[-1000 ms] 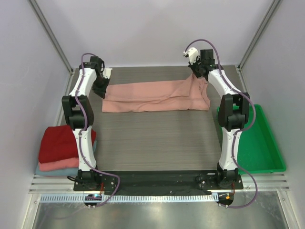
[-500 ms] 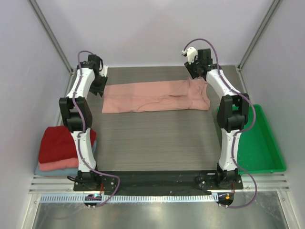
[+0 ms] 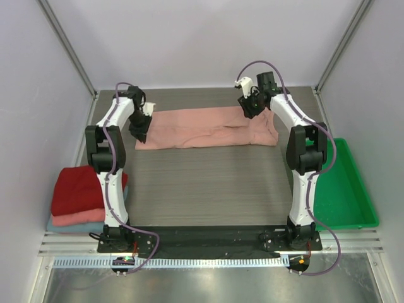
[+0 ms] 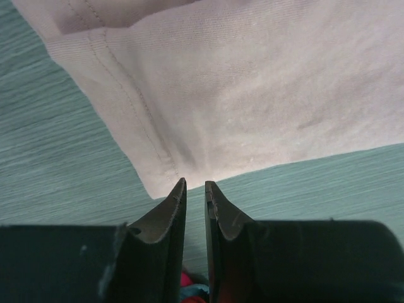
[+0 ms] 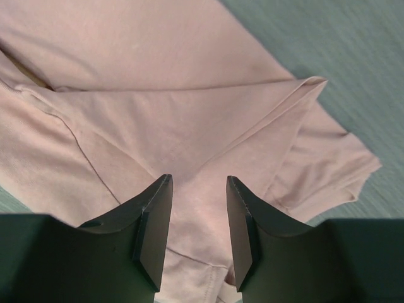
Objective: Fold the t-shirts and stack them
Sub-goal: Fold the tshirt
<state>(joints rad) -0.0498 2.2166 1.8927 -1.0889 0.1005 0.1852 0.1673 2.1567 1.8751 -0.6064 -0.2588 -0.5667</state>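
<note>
We are holding nothing: the pink t-shirt (image 3: 202, 128) is lying long-ways on the table (image 3: 208, 183), its corner just ahead of our left end effector (image 4: 194, 184), tips barely parted, and its other end under our right end effector (image 5: 199, 180), jaws apart.

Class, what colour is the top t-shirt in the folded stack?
The top t-shirt is dark red; top external view.

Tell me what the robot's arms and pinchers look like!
The left arm and right arm are white tubes with chunky black joints. A purple cable loops along each. The left gripper and right gripper each have two black, pointed fingers.
</note>
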